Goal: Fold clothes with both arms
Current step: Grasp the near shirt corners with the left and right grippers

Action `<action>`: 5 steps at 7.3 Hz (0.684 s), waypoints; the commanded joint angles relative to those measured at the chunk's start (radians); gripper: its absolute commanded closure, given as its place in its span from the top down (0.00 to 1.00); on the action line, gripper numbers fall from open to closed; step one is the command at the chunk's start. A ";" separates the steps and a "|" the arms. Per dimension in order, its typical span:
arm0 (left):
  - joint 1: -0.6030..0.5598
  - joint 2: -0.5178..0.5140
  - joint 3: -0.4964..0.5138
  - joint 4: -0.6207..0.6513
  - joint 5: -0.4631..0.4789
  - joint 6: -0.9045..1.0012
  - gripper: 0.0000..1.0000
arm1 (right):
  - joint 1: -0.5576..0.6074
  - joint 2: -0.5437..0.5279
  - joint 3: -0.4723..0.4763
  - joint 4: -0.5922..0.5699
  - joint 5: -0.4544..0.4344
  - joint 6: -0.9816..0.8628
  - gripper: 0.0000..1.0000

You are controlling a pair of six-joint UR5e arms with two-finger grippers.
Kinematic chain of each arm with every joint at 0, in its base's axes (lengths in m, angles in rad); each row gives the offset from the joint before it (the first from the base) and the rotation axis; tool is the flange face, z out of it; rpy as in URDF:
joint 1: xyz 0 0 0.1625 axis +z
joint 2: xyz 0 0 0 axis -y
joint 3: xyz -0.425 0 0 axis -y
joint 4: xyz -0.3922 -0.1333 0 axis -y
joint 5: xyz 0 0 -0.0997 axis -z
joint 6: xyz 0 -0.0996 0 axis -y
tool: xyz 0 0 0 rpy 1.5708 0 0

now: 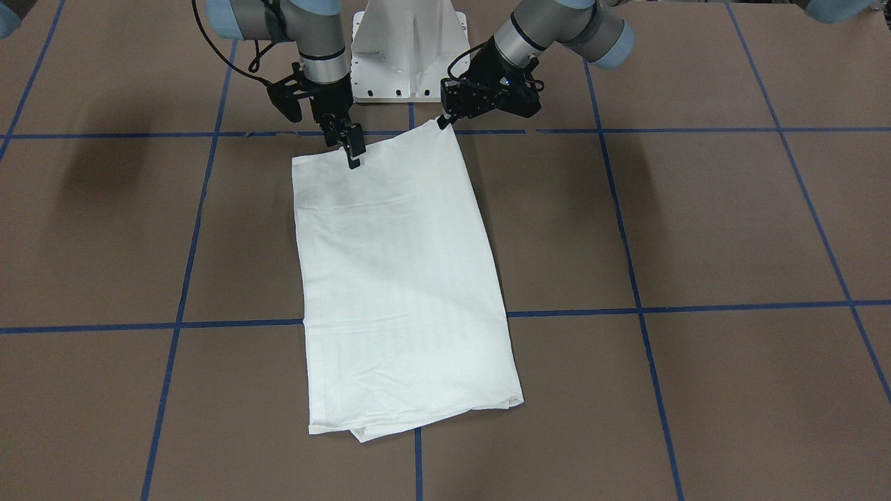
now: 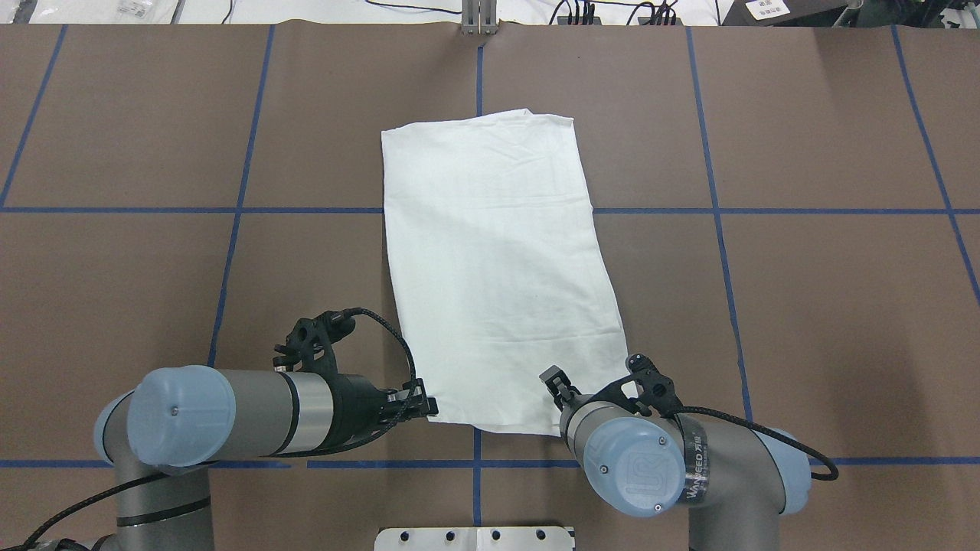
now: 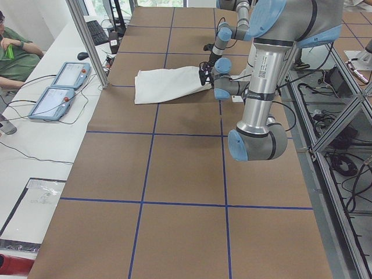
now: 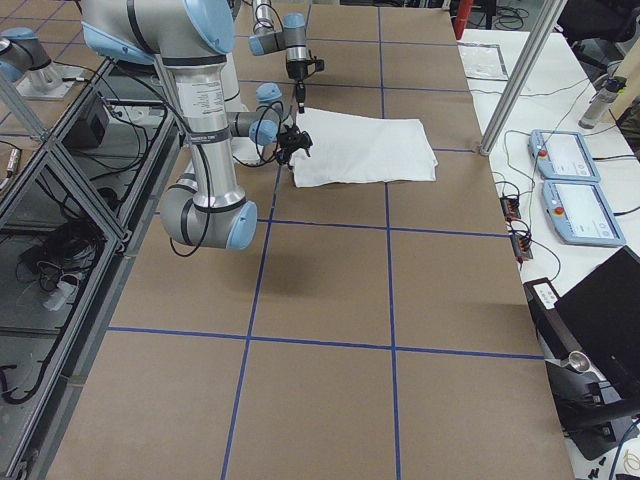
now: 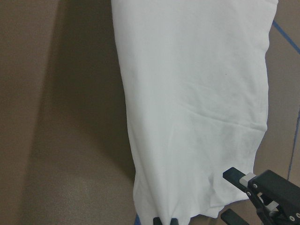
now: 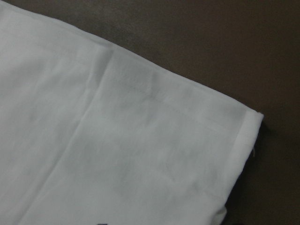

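Overhead exterior: tight fingers (image 2: 426, 406) on shirt (image 2: 498, 252)

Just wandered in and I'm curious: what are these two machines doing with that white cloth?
A robot is folding a white shirt on the table. It already lies folded into a long rectangle. The left gripper and right gripper each appear to pinch a corner of the end closest to them, probably for the next fold.
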 commanded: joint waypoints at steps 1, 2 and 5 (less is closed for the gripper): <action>0.000 0.000 -0.001 0.000 0.000 0.000 0.00 | -0.001 0.002 -0.004 -0.010 0.003 -0.005 0.95; 0.000 0.000 -0.001 0.000 0.000 0.000 0.00 | -0.001 0.002 -0.005 -0.010 0.001 -0.002 0.93; 0.000 0.000 -0.001 0.000 0.000 0.000 0.00 | -0.001 0.029 -0.028 -0.010 0.000 0.001 0.81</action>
